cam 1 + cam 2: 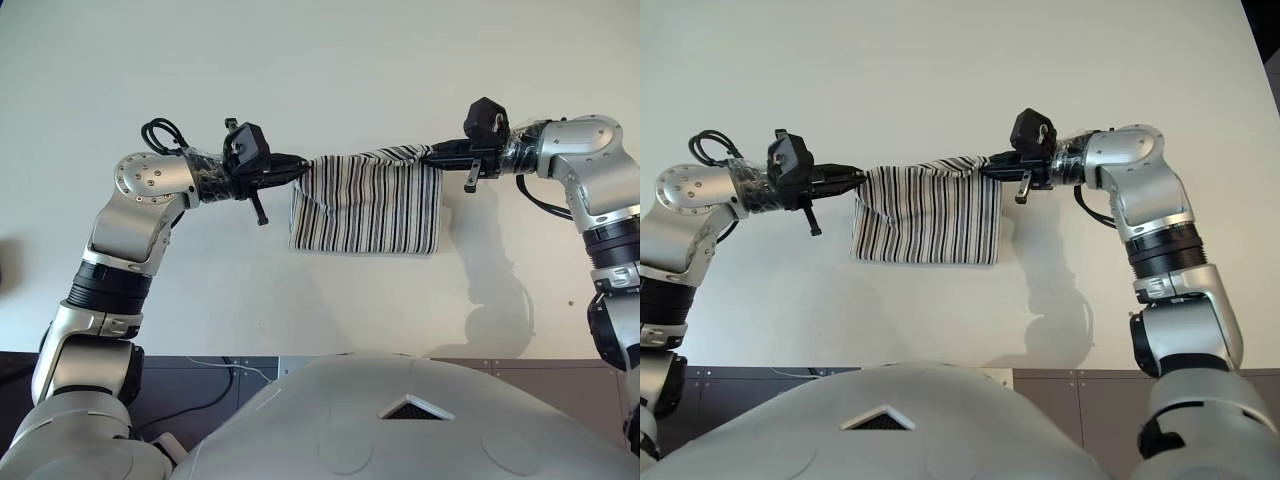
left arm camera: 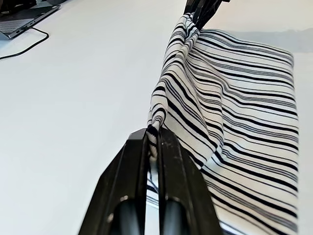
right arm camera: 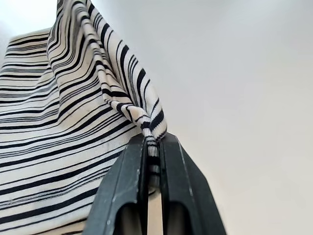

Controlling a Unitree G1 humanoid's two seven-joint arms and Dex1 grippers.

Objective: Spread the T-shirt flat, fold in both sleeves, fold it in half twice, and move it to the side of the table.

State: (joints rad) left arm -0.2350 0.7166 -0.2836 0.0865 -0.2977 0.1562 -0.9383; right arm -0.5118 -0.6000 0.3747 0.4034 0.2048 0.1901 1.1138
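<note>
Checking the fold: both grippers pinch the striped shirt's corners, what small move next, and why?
Probably lay the held edge down at the far side and let go: left gripper and right gripper each pinch a raised corner of the T-shirt.

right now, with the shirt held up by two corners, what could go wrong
1. The left tool and right tool each pinch only a thin bunch of cloth at a corner; either could slip and drop its side.
2. The shirt's lower edge seems to lie on the table, so dragging may undo the folds.
</note>
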